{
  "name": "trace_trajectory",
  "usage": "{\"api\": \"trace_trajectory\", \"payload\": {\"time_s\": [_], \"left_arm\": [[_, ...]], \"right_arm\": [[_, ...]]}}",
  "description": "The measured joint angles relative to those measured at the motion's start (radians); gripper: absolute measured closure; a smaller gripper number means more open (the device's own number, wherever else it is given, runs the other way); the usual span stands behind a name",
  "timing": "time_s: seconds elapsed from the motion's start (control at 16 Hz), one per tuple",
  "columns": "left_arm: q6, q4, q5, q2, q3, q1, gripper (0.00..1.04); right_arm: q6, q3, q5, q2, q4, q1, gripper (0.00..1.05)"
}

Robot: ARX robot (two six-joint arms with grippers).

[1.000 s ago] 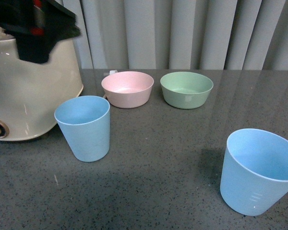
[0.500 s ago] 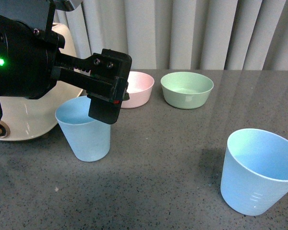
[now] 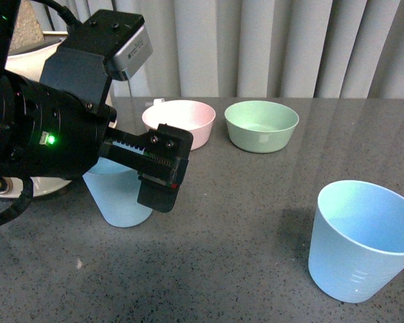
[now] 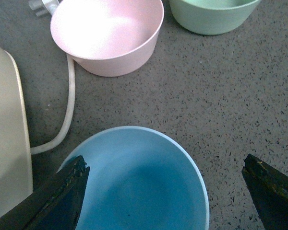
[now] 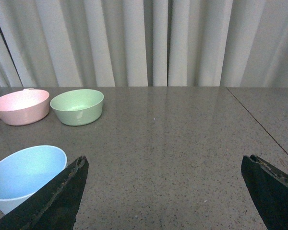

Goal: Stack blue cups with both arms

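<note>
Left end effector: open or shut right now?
Open. Left wrist view: the left end effector has its fingers far apart, blue cup showing between them.

One light blue, matte plastic tumbler (image 3: 118,202), handleless and tapering to a narrower base, is standing upright with its mouth up at the near left of the scene. The black, boxy left arm (image 3: 54,134), showing a small green light, is reaching across in front of it. The left gripper (image 4: 164,162) is hovering above its open mouth with toothed-rail fingers spread wide. A second identical tumbler (image 3: 360,242) is standing upright at the near right, well apart from the first. The right gripper (image 5: 164,163) is hanging near it, fingers spread wide and touching nothing.
</note>
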Motion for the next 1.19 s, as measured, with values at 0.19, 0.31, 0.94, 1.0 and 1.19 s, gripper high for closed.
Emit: {"api": "trace_trajectory", "payload": {"time_s": [0.19,0.31,0.94,1.0,1.19], "left_arm": [[0.001,-0.011,0.001,0.022,0.000,-0.001,0.07],[0.005,-0.011,0.001,0.024,0.000,-0.003,0.23],[0.068,-0.088,0.078,-0.074,0.019,-0.040,1.03],[0.089,-0.115,0.100,-0.113,0.019,-0.070,1.03],[0.161,-0.180,0.141,-0.158,0.018,-0.188,1.03]], "right_arm": [[0.000,0.000,0.000,0.000,0.000,0.000,0.07],[0.000,0.000,0.000,0.000,0.000,0.000,0.07],[0.000,0.000,0.000,0.000,0.000,0.000,0.07],[0.000,0.000,0.000,0.000,0.000,0.000,0.07],[0.000,0.000,0.000,0.000,0.000,0.000,0.07]]}}
